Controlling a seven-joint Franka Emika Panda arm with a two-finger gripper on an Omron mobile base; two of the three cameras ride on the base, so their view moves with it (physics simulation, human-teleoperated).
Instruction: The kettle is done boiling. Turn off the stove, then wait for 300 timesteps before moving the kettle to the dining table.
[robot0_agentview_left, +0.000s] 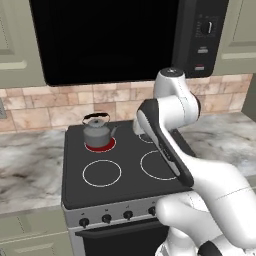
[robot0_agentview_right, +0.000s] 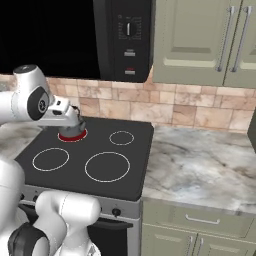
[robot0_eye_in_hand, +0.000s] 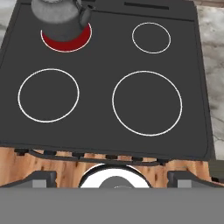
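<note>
Your kettle (robot0_agentview_left: 98, 131) sits on the stove's (robot0_agentview_left: 125, 175) back-left burner (robot0_eye_in_hand: 65, 38), glowing red, so switching off comes first. The gripper (robot0_eye_in_hand: 112, 177) hangs high above, jaws spread wide and empty; you'll need to drop toward the front knobs (robot0_agentview_left: 106, 218).

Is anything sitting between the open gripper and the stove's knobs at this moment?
Nothing visible does. In the hand view the gripper hangs above the stove front, the knobs just below it, and the kettle sits away on the red rear burner.
</note>
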